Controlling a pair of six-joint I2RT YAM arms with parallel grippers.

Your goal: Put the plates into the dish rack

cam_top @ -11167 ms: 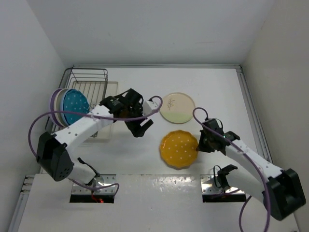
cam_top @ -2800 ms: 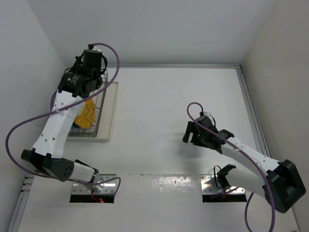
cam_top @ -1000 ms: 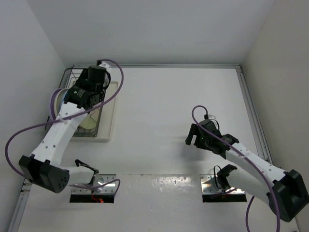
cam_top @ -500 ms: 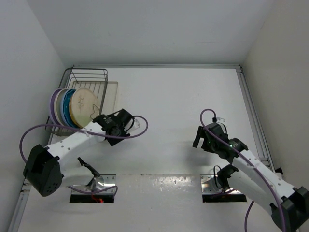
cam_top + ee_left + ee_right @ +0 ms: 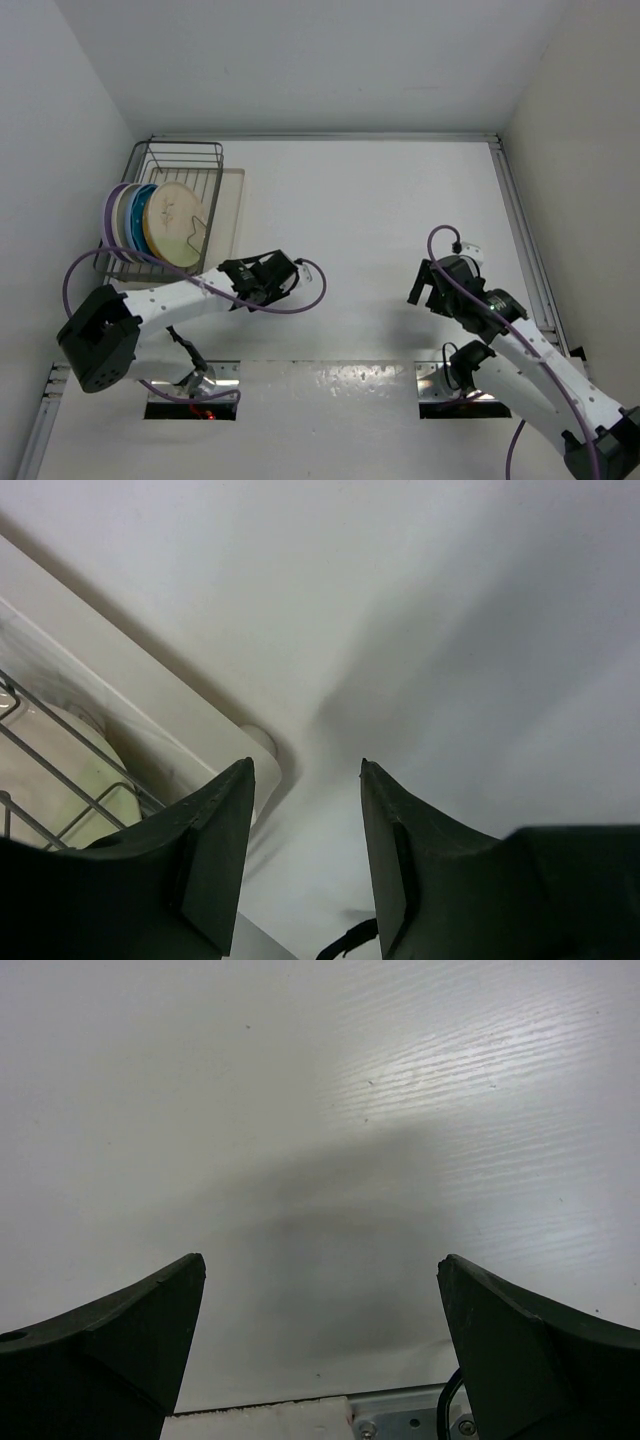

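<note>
The dark wire dish rack [image 5: 186,160] stands at the back left on its cream drip tray [image 5: 233,196]. Several plates stand upright in it: a purple one [image 5: 109,214] outermost, a light blue one [image 5: 144,200], and a cream plate with a sprig drawing [image 5: 170,222] in front. My left gripper [image 5: 272,276] hovers low over the table just right of the tray's near corner, open and empty. The left wrist view shows the left gripper [image 5: 305,765], the tray corner [image 5: 120,690], rack wires [image 5: 40,755] and a cream-green plate [image 5: 62,772]. My right gripper [image 5: 422,285] [image 5: 320,1260] is wide open over bare table.
White walls close in the table on the left, back and right. A metal rail [image 5: 520,225] runs along the right side. The arms' mounting plates [image 5: 455,385] sit at the near edge, and one shows in the right wrist view [image 5: 400,1422].
The left arm has come away from the rack, swinging down and right toward the near edge, leaving the sprig plate standing in the rack. The right arm has drawn back toward its base.
</note>
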